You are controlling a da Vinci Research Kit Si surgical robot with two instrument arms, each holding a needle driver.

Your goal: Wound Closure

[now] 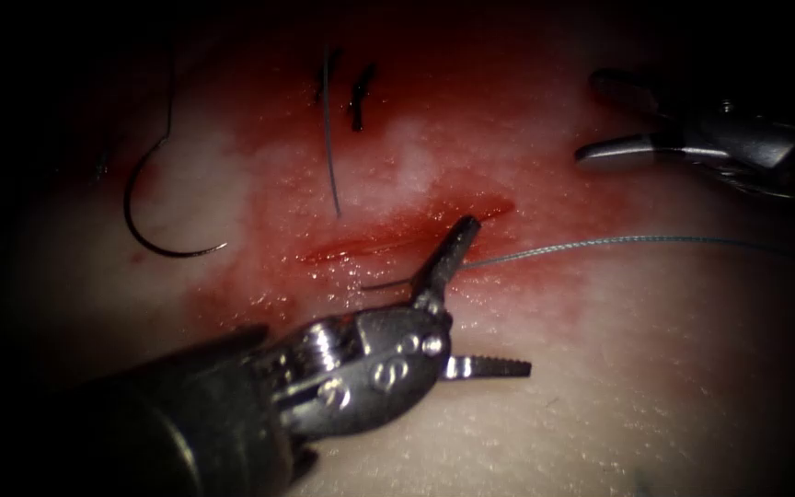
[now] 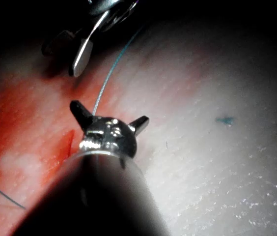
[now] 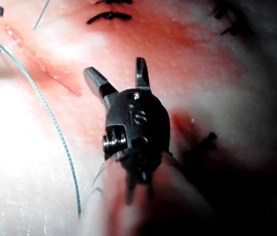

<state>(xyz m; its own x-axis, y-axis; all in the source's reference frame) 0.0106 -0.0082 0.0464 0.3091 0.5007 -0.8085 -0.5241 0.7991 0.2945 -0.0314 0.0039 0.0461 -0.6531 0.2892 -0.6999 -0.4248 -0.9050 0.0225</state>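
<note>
Both the left pincer (image 1: pixel 482 299) and right pincer (image 1: pixel 614 115) gape empty, the needle (image 1: pixel 154 207) lies loose at nine o'clock of the unclosed cut (image 1: pixel 397 241), thread (image 1: pixel 618 242) trailing toward three.

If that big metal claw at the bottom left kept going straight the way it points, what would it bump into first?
Probably the pale tissue itself. The left arm's tool, jaws wide open and holding nothing, points up and right toward the red cut and thin grey-blue thread. Depth is unclear. The dark curved needle lies free, left of the cut.
</note>
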